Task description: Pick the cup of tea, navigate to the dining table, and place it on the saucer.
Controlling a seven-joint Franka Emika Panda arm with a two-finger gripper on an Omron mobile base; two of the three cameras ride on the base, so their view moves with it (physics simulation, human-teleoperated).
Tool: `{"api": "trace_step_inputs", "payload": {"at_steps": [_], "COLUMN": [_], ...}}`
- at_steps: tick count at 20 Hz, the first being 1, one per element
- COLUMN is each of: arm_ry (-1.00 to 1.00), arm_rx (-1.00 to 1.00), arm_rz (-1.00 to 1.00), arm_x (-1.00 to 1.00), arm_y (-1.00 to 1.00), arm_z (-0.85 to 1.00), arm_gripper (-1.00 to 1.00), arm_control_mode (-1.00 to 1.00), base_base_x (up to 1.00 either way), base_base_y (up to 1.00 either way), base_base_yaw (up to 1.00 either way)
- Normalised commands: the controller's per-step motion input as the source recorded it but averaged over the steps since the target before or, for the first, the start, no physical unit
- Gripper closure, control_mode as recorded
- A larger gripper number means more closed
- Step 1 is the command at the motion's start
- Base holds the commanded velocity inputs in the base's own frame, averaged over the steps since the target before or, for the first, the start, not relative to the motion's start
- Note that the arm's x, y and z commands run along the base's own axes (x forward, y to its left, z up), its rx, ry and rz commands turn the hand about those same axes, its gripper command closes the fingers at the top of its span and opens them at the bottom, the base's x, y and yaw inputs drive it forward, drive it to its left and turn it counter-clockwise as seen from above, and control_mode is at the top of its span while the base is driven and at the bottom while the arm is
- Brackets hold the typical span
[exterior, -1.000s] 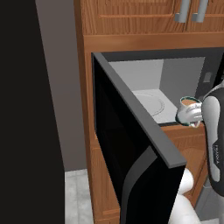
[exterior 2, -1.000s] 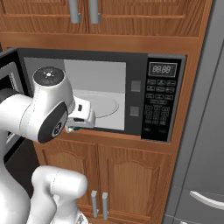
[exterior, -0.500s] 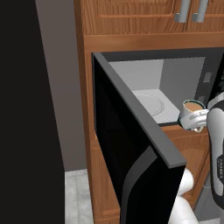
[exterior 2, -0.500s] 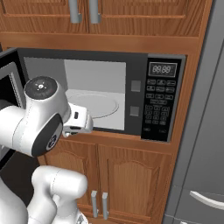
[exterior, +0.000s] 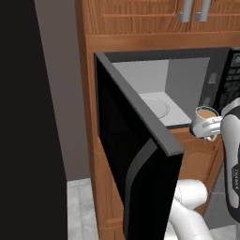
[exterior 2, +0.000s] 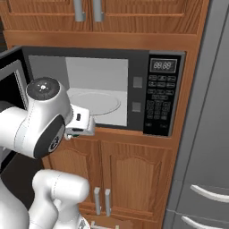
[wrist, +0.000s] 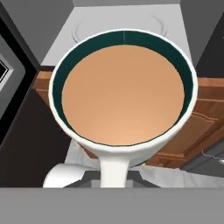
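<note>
Gripper (exterior: pixel 212 127) clamped on cup of tea (exterior: pixel 205 120), cup level outside open microwave (exterior 2: pixel 134 67). Pick looks done; next likely drive to dining table.

Glossy white cup of tea (wrist: pixel 122 87); wood-grain cabinets (exterior 2: pixel 129 174).
</note>
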Motion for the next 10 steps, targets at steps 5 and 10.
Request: {"api": "trace_step_inputs", "payload": {"at_steps": [5, 10], "arm_ry": [0.0, 0.0], "arm_rx": [0.0, 0.0], "arm_rz": [0.0, 0.0], "arm_x": [0.0, 0.0], "arm_y": [0.0, 0.0], "arm_z": [0.0, 0.0], "arm_gripper": [1.0, 1.0], "arm_control_mode": [1.0, 1.0], "base_base_x": [-0.78, -0.64], "base_base_y": [-0.54, -0.95], "base_base_yaw": [-0.09, 0.0]}}
